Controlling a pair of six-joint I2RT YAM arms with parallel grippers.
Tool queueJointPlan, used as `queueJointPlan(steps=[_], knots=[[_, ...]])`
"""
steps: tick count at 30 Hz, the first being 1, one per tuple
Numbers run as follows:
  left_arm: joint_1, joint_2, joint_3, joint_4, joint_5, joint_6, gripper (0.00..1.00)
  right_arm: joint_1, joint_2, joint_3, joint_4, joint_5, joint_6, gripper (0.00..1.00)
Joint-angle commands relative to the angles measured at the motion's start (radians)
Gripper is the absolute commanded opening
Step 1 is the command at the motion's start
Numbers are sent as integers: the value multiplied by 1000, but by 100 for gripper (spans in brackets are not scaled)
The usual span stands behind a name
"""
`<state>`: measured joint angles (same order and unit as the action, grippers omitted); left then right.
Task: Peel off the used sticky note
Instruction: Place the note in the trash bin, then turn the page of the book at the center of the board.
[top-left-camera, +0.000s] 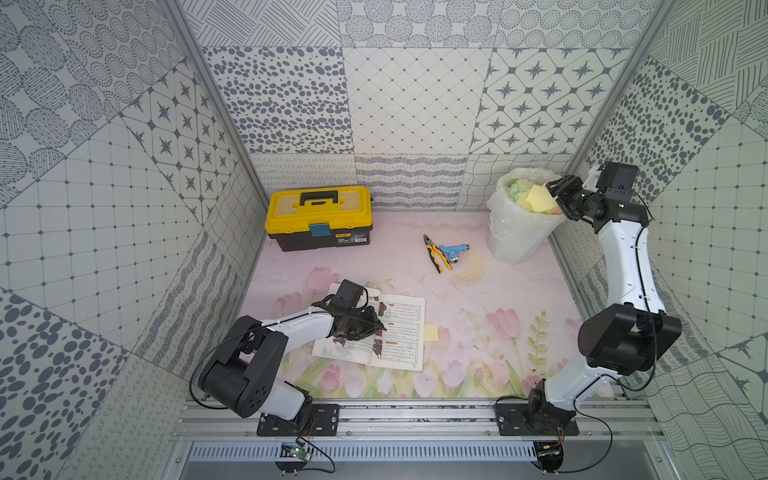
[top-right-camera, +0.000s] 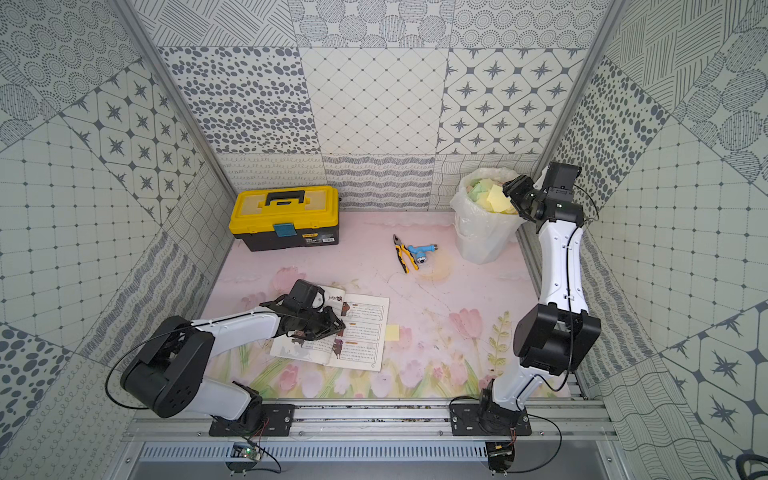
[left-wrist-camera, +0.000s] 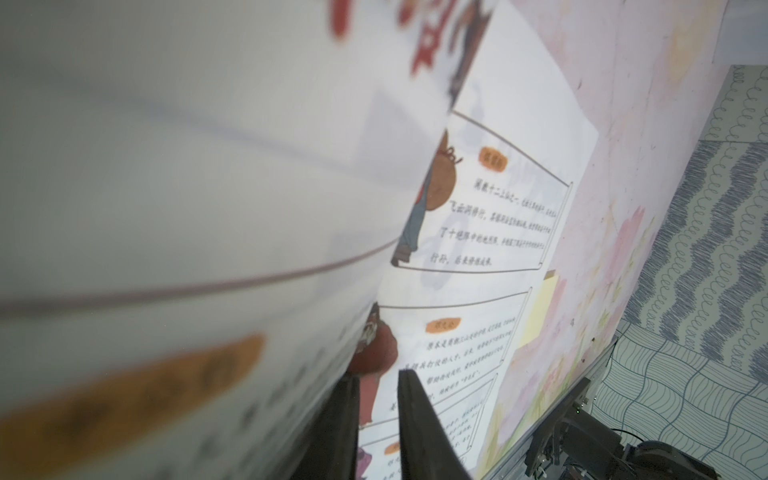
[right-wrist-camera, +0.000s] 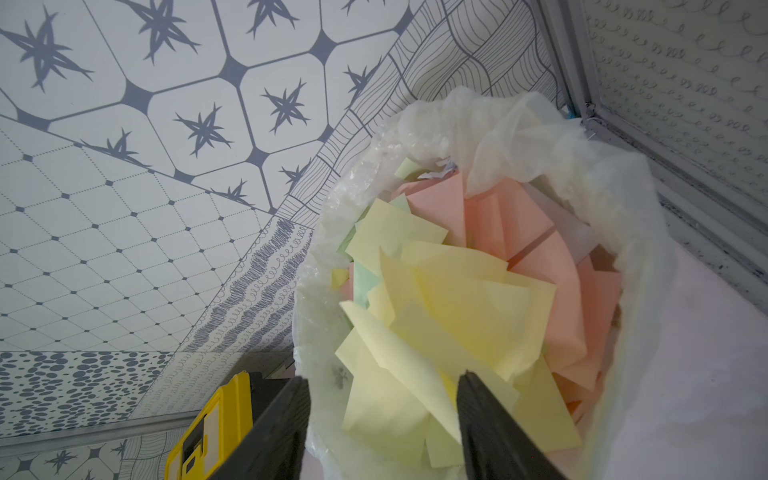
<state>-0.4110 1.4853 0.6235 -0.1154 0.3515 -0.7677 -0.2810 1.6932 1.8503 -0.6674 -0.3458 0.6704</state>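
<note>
Book lies open at the near side of the tabletop, where we see the left gripper resting at its gutter, jaws nearly together, a page curling up beside them. A yellow sticky note juts from the right-hand leaf's outer edge. Farther back, pliers touch a blue tool. Against the back wall a yellow-lidded toolbox stands closed, so we cannot see inside. In the far right corner a bag-lined bin brims with yellow, pink and green notes; the right gripper hangs over its rim, jaws apart.
</note>
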Motion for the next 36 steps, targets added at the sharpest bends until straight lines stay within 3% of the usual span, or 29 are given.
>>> queueJointPlan(steps=[1,9,20,28,36], knots=[[0,-1,7,-20,16,-2,21,-11,-67,2,2,21,-20,67],[1,-7,12,-16,26,-7,21,-11,-180,-108,9,-56,-13,72],[0,-37,17,-9,42,-17,23,35,-434,-493,121,-170,47,74],[1,-53,13,7,62,-25,25,204,-523,-743,124,-190,31,74],[6,-75,-2,15,73,-38,25,447,-471,-956,142,-217,23,74]])
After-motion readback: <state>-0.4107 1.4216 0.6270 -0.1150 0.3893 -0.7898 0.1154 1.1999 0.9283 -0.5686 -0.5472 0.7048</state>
